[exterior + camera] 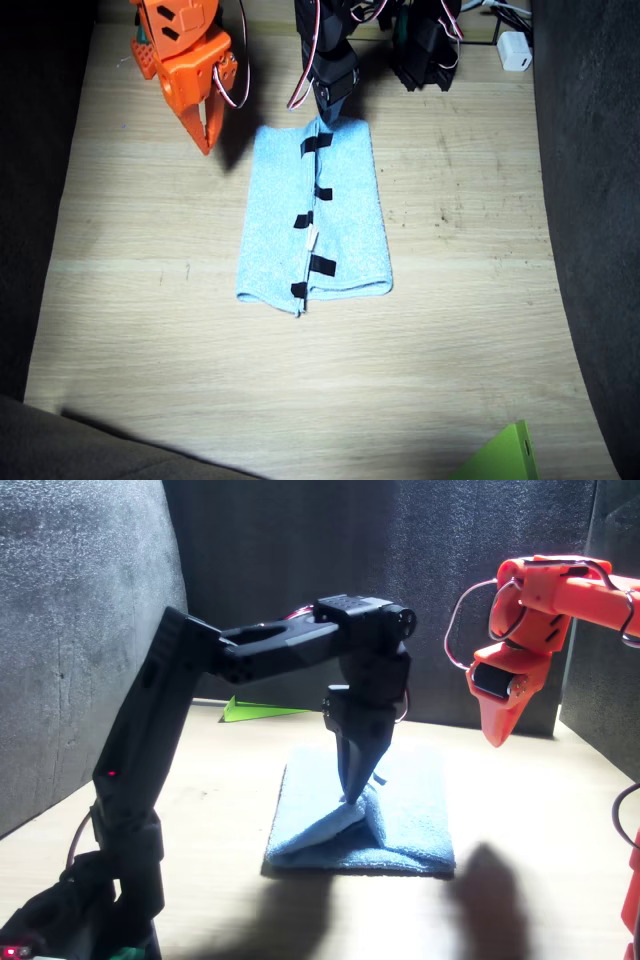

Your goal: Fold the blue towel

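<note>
Fixed view: blue towel [315, 215], folded, flat on desk [150, 300], far edge under left pincer [325, 118]. Right pincer [207, 130], pressed together, beside towel, apart.
Front view: left pincer [352, 785] pinching towel, cloth bunched beneath; right pincer [497, 725] aloft.

Light blue towel [345, 215], black tape marks [321, 265]

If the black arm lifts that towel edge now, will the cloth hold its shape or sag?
Probably sag: the blue towel already drapes limply where the left gripper pinches it. Its fuzzy pile likely grips rather than slips. It looks light, so the folded layers may drag along.
</note>
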Robot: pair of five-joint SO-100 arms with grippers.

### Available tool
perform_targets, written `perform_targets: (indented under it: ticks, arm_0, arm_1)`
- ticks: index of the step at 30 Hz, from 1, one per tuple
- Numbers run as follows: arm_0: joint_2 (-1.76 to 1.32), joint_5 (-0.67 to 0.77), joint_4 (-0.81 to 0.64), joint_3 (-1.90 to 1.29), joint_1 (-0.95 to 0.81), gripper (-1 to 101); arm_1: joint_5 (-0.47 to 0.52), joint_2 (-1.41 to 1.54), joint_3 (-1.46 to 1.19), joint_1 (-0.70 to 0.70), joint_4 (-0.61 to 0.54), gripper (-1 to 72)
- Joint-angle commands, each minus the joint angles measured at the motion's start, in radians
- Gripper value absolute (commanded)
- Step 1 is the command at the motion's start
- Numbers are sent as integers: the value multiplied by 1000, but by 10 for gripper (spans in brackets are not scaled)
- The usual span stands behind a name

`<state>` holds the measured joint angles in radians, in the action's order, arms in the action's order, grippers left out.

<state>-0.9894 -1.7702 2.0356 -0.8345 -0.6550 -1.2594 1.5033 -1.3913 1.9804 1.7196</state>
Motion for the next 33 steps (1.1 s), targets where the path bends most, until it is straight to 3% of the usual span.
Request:
perform_targets:
  ticks: [1, 5, 9, 14, 17, 20, 23, 27, 33]
  arm_0:
    - [-181, -51, 21, -44, -184, -2]
    - [-327, -72, 3, -138, -440, -2]
    - [-405, -8, -72, -225, -695, -2]
    - [-617, 126, -425, -675, -885, -2]
    - [-706, 164, -558, -862, -953, -2]
    - [-851, 184, -670, -1048, -988, -2]
    - [-1081, 178, -762, -1250, -985, -2]
    - [-1341, 201, -781, -1408, -950, -2]
    - [-1802, 121, -834, -1684, -997, -2]
  arm_1:
    - [26, 77, -29, -75, -6, 1]
    - [21, 87, -83, -170, -57, 1]
    - [-72, 81, -156, -262, -160, 0]
    - [-222, 206, -451, -347, -434, 0]
    - [-250, 403, -653, -374, -575, 0]
    - [-256, 595, -785, -385, -584, -1]
    - [-290, 790, -851, -416, -512, -1]
    - [-310, 989, -956, -463, -502, -1]
    - [-210, 1273, -1143, -535, -526, -1]
